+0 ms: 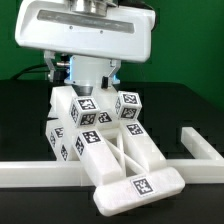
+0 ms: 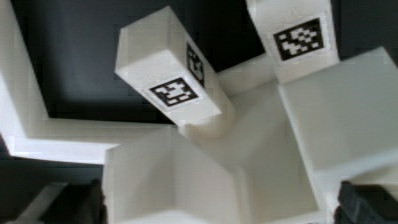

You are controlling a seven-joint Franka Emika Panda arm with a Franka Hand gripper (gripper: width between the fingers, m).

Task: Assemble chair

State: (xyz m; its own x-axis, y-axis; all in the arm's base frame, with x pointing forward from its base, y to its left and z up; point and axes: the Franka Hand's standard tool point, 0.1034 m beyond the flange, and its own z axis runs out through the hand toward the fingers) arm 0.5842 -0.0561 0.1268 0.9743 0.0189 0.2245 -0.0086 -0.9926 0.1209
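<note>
The chair is a partly joined white structure lying tilted against the front frame. Several blocky tagged legs stick up around a ribbed panel, and a flat tagged piece hangs over the frame toward the camera. My gripper hangs right above the chair's rear part, half hidden behind the legs. In the wrist view the gripper is open, its dark fingertips on either side of the chair's white panel. One tagged leg and a second tagged block stand just beyond.
The long white border frame runs along the front and turns back at the exterior view's right; its corner also shows in the wrist view. The table is black. The arm's large white body fills the top.
</note>
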